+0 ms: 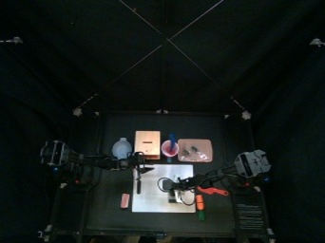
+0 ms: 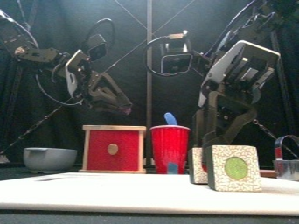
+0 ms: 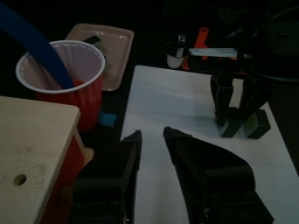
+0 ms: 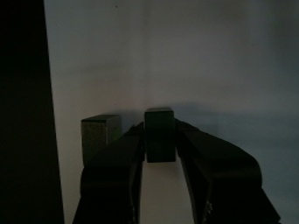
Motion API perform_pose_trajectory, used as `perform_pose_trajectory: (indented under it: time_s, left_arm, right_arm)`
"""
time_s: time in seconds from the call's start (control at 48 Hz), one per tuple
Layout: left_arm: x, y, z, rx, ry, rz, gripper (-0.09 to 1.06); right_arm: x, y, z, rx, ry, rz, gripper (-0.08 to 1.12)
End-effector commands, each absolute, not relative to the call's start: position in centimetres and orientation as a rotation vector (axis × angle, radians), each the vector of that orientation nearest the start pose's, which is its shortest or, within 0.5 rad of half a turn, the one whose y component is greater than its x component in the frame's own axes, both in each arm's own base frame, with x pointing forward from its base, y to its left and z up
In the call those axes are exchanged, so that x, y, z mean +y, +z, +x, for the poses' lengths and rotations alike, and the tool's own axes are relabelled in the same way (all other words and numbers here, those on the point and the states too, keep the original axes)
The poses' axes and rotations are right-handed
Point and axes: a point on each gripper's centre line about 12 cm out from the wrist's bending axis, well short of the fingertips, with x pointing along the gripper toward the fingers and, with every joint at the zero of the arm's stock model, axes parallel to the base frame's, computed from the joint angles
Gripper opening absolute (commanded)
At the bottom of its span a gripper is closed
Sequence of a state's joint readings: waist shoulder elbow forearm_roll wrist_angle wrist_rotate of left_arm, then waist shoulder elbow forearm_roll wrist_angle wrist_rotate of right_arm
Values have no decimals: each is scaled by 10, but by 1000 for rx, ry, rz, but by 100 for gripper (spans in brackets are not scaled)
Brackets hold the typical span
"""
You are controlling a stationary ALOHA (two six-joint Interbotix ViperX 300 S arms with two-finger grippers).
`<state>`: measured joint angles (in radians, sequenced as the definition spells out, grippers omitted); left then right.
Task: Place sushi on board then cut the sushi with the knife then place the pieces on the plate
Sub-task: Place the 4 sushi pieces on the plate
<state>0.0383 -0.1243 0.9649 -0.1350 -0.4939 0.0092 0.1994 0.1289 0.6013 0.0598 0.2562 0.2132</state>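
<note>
At the far left of the table stands the blue-grey bowl [image 2: 49, 158], and just right of it the wooden box [image 2: 114, 149] with its red drawer front facing the near side. The left gripper [image 3: 152, 136] hovers over the left edge of the white board [image 3: 193, 96], near the box and cup. Its jaws are spread apart and hold nothing.

Just right of the box stands the red cup [image 2: 170, 150], with the blue knife [image 2: 170, 118] sticking up out of it. The board lies nearer than the box and cup, in the middle of the table.

On the right part of the board two pieces of sushi stand side by side. The right gripper [image 3: 233, 122] comes down from above onto one sushi piece [image 4: 159, 136], and its jaws sit on either side of it, seemingly pinching it. The second piece [image 4: 103, 136] stands free just beside the first, on the board.

The pink tray [image 3: 119, 63] lies right of the cup, beyond the board's far edge. Right of the board, a red-orange toy [image 1: 211, 191] lies on the table; it is too small to identify.
</note>
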Motion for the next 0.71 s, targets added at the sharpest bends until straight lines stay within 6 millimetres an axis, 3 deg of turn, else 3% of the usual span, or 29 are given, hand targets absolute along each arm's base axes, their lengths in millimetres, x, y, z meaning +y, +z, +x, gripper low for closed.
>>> perform_pose_trajectory:
  time_s: [0.021, 0.229, 0.458, 0.708]
  left_arm:
    - [21, 173, 335, 328, 123, -105, 70]
    - [21, 173, 335, 328, 122, -102, 70]
    - [21, 173, 335, 328, 120, -102, 70]
    - [21, 173, 335, 328, 122, -102, 70]
  right_arm:
    - [76, 134, 378, 960, 62, 172, 58]
    - [38, 155, 351, 937, -22, 228, 58]
    - [-40, 182, 296, 881, -235, 329, 58]
    - [-107, 186, 249, 917, -469, 361, 58]
